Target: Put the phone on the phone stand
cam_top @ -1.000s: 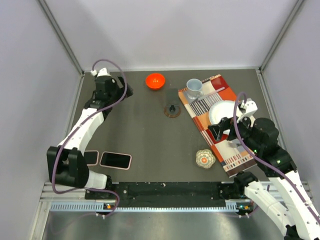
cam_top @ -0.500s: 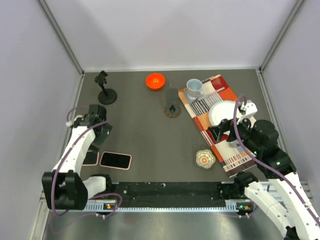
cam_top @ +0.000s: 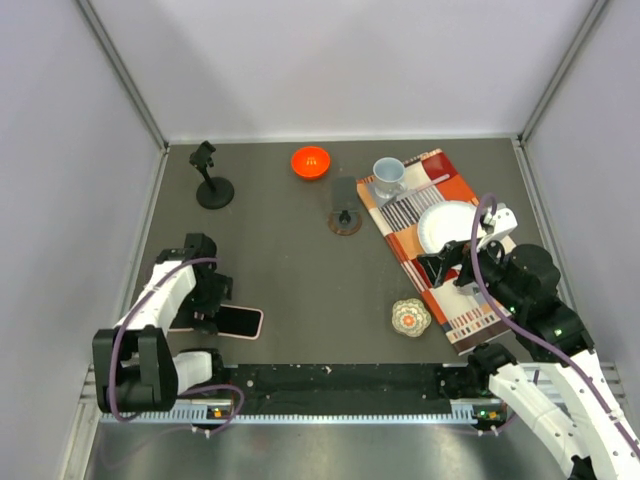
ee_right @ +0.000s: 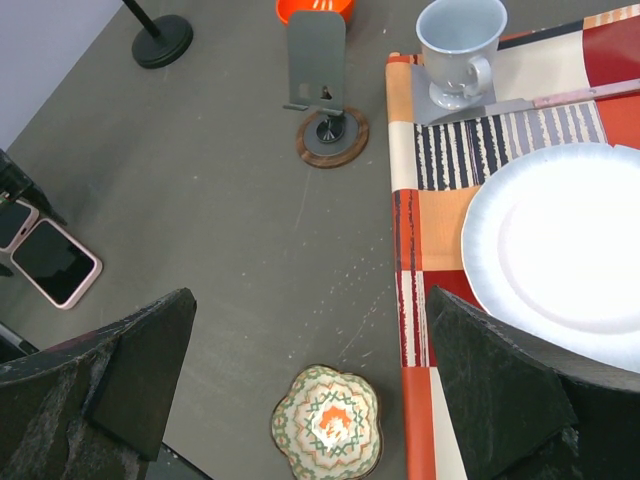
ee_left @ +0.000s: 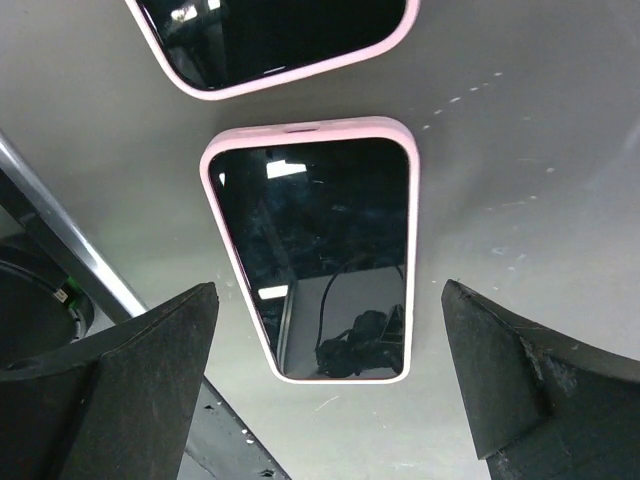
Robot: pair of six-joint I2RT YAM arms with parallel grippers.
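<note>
Two phones in pink cases lie side by side at the near left of the table. One phone shows in the top view; my left arm mostly hides the other. In the left wrist view one phone lies screen up just ahead of my open left gripper, and the other phone is beyond it. The left gripper hovers over them, holding nothing. The grey phone stand on a round wooden base stands mid-table, also in the right wrist view. My right gripper is open and empty.
A black pole stand is at the back left. An orange bowl is at the back. A striped placemat on the right bears a cup and a white plate. A small patterned dish lies below the right gripper.
My left arm has swung from the black pole stand at the back left down to the near left, over the two phones. The right arm has barely moved.
</note>
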